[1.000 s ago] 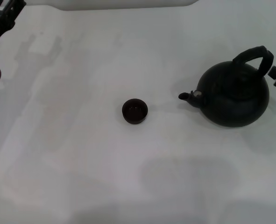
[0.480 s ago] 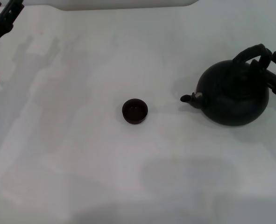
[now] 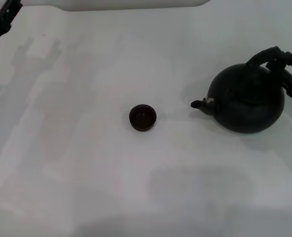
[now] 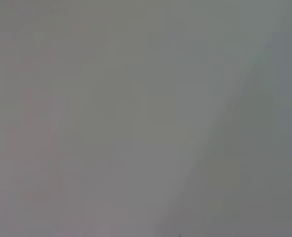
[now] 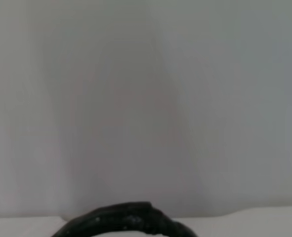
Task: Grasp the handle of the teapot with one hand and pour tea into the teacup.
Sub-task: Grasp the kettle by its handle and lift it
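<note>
Round matte black teapot [image 3: 246,101] with arched handle [image 3: 265,57], right gripper [image 3: 290,69] at the handle, grip unclear; small dark teacup [image 3: 143,117] well apart on white table [image 3: 86,163]

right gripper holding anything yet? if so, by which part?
Cannot tell. The right gripper is at the handle of the teapot, fingers either side of the arch, but a closed grip isn't visible. Teapot sits on the table. Left gripper is parked far left.

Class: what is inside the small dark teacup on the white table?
From the head view, the teacup shows only a dark interior; no tea can be made out, though its darkness could hide a little. The teapot stands apart, upright.
</note>
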